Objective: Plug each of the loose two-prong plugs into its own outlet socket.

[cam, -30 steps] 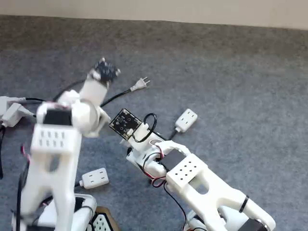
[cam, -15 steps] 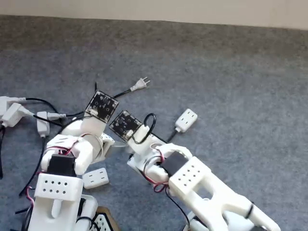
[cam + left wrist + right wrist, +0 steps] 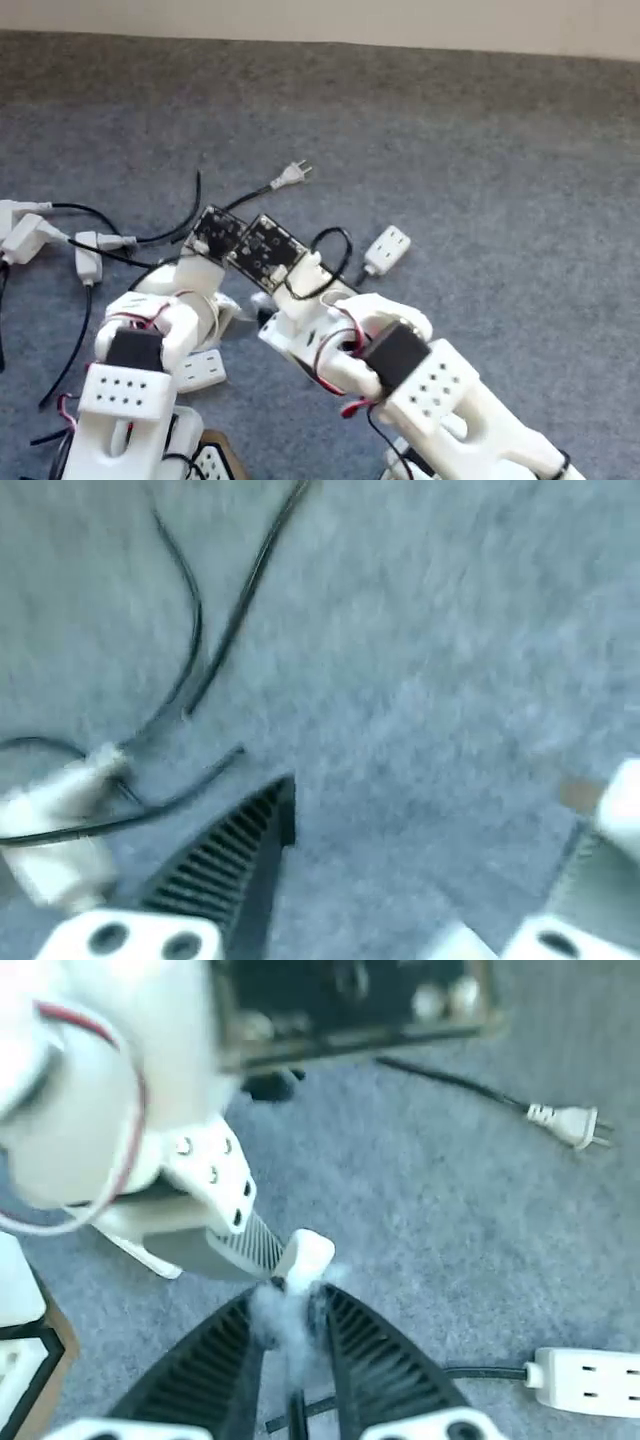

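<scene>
Judging from where both arms sit, I take the step in hand to be bringing the open left gripper to a plug, since the right gripper already carries one. My left gripper is spread wide over the grey carpeted surface, with a blurred white plug and its black cords just beside the gripper's dark ribbed finger. My right gripper is clenched, its black fingers meeting at the tips on a blurred white plug, its black cord hanging between them. The two wrists crowd each other at the middle of the surface, the left gripper's tip close against the right's.

The white two-prong plug on a thin black cord lies loose beyond both wrists, its prongs pointing away from the arms. The nearer white rectangular outlet socket lies apart from it, on the right arm's side. A second white outlet socket rests by the left arm's base.

To do this well I would bring the left gripper in slowly so the arms cannot collide, and keep the right gripper shut on the plug. I would take the plug by its moulded body, behind the prongs, leaving them free and straight. The socket lies unfixed on carpet, so I expect it to slide under a push; the other gripper should brace it.
</scene>
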Available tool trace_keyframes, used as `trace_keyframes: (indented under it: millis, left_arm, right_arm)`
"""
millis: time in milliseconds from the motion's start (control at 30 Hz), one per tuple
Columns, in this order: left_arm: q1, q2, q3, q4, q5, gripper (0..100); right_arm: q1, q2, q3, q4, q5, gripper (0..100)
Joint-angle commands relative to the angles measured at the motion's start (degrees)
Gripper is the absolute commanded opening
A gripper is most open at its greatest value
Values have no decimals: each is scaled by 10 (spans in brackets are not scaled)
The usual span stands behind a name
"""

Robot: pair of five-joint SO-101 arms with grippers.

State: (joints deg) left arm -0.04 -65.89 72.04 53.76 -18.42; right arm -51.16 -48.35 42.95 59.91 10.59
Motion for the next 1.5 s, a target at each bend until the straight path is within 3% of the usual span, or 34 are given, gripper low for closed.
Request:
trace_keyframes:
  millis: [0, 200, 367, 567, 833, 1000, 1167, 1467]
  left_arm:
    - [-62, -3, -37, -6, -27, 407]
    - [-198, 2, -110, -4, -51, 407]
    - [-308, 43, -167, -6, -107, 407]
    - [-460, 249, -287, -40, -137, 407]
    - [-605, 590, -548, -47, -137, 407]
    - [-663, 788, -693, -103, -136, 407]
    - [-674, 933, -808, -105, -135, 407]
    - [-684, 989, -865, -105, -135, 407]
  right_arm:
    - [7, 42, -33, 3, -1, 5]
    - [13, 108, -52, 7, -1, 5]
    - [13, 208, -182, 93, -15, 5]
    - [-11, 360, -374, 195, -62, 5]
    - [-89, 454, -441, 210, -111, 5]
    - [-104, 463, -481, 264, -126, 5]
    - [-106, 464, -484, 267, -149, 5]
    - [-155, 521, -483, 238, -206, 5]
